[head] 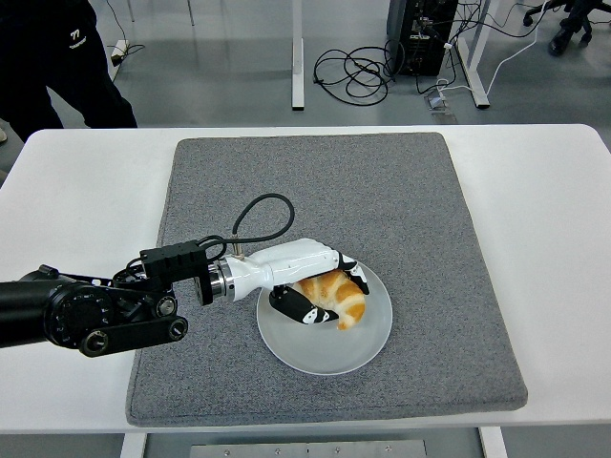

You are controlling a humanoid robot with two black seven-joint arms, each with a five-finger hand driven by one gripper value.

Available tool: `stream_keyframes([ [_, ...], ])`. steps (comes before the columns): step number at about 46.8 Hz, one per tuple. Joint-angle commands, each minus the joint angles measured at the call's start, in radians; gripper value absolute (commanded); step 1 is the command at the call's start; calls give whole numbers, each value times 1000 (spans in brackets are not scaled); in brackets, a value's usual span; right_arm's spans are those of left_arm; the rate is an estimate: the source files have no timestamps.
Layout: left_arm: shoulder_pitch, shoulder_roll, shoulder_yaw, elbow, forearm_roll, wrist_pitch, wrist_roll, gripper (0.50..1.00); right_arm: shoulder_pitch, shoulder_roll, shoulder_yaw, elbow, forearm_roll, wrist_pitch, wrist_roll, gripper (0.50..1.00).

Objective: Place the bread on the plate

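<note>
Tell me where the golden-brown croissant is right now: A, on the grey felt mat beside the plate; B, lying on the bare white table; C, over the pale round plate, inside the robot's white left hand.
C: the left hand is curled around the croissant above the round plate.

The left arm [91, 310] enters from the left edge, lying low and nearly level over the table's near-left part, its black jointed links pointing toward the table's centre. A black wrist block sits at its end, followed by a silver collar, and a black cable [256, 218] loops up from the wrist and curves back down into the white shell of the robot hand [307, 279]. That left robot hand stretches toward the right edge, back facing up, its white-and-black fingers [298, 311] curled in a closed grasp, thumb tucked below on the near side.
</note>
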Motion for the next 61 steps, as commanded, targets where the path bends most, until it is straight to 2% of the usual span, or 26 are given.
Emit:
stream_keyframes([
  [1, 5, 0, -1, -2, 0, 0, 1, 522, 0, 0, 0, 0, 0, 0, 0, 1000],
  [12, 16, 14, -4, -2, 0, 0, 2, 686, 0, 0, 0, 2, 0, 0, 0, 1000],
  [20, 16, 16, -4, -5, -17, 0, 0, 740, 0, 0, 0, 2, 0, 0, 0, 1000],
  [26, 16, 16, -4, -8, -34, 0, 0, 769, 0, 0, 0, 2, 0, 0, 0, 1000],
  [45, 16, 52, -4, -35, -35, -2, 2, 816, 0, 0, -2, 3, 0, 0, 0, 1000],
  [61, 11, 83, -105, -49, -39, -11, 3, 837, 0, 0, 0, 5, 0, 0, 0, 1000],
])
